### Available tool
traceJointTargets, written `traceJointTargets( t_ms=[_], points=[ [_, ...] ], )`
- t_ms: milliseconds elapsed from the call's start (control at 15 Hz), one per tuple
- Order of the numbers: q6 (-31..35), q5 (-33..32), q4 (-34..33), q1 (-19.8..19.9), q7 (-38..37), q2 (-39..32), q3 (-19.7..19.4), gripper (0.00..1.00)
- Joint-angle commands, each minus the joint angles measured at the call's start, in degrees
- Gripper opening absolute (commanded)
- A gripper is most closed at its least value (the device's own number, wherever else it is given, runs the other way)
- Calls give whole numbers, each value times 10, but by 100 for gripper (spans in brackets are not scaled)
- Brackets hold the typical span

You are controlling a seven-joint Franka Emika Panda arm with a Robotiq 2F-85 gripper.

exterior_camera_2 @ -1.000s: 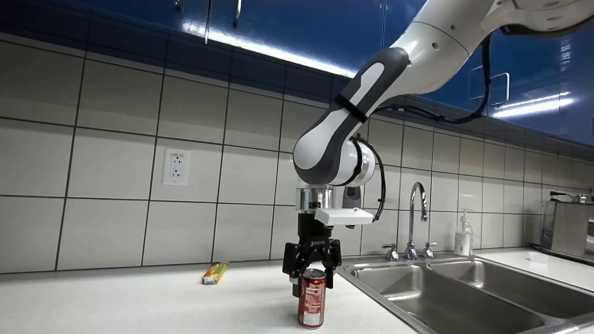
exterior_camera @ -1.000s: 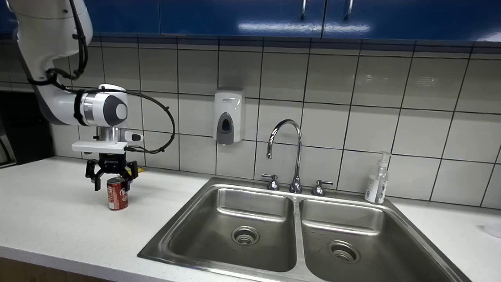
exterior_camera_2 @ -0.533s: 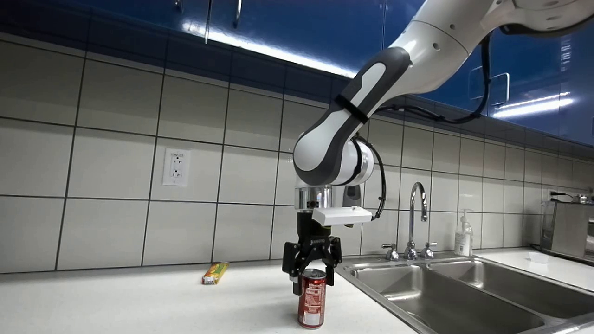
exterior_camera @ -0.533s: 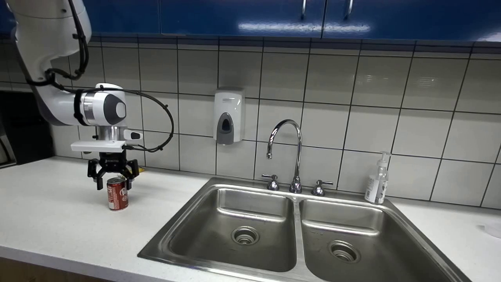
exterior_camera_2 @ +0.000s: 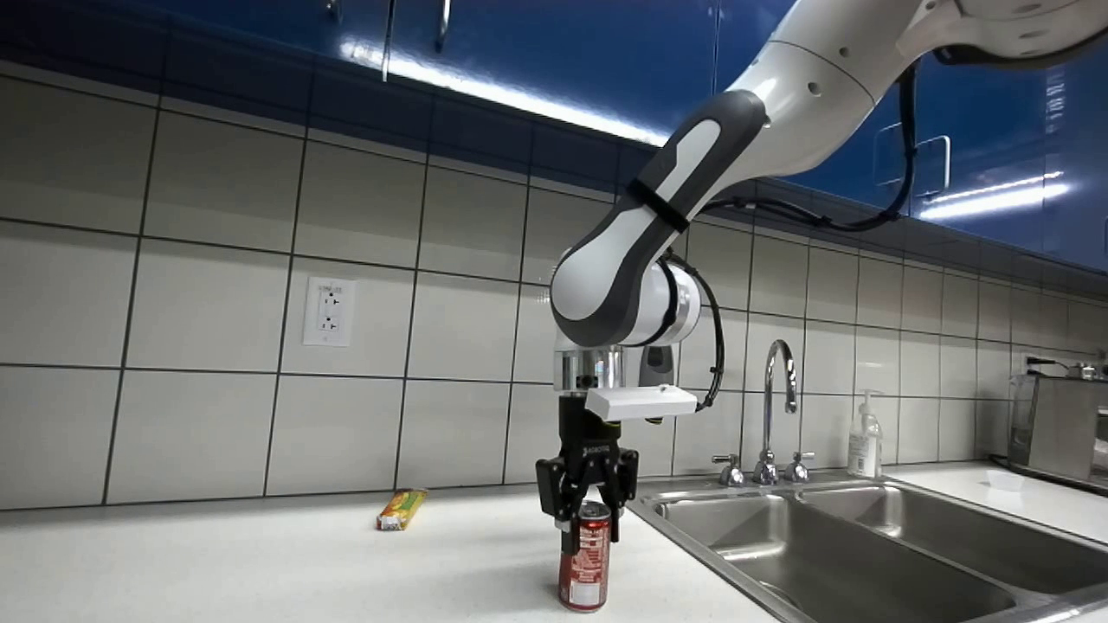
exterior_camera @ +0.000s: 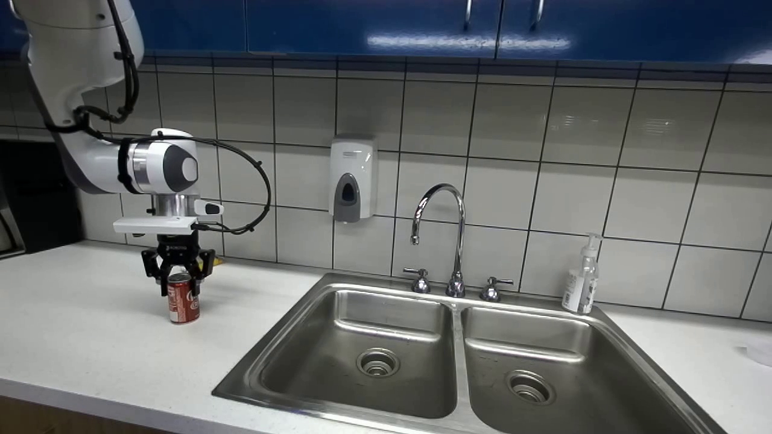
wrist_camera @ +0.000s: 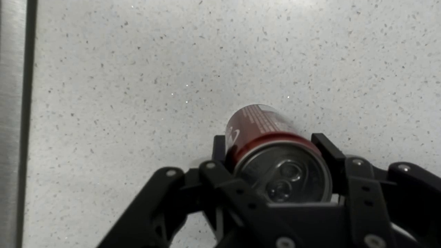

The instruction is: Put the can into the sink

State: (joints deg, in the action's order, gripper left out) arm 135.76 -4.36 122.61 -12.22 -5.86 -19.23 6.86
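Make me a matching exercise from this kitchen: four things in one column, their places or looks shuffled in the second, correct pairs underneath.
Things:
1. can
2. faucet
3. white dispenser
4. packet

Places or looks:
A. mounted on the tiles
B. yellowish, lying on the counter
C. red, between the jaws
D. curved chrome, standing at the sink

Pairs: 1-C, 2-D, 3-A, 4-B
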Motion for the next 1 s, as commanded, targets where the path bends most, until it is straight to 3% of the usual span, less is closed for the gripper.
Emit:
traceJointTargets(
  t_ms=[0,533,933],
  points=[
    [-5,-11,2,-3,-13,12,-2,38],
    [-9,-6,50,20,-17,86,-25,38],
    [-7,-7,123,61,-22,169,-57,38]
  ],
)
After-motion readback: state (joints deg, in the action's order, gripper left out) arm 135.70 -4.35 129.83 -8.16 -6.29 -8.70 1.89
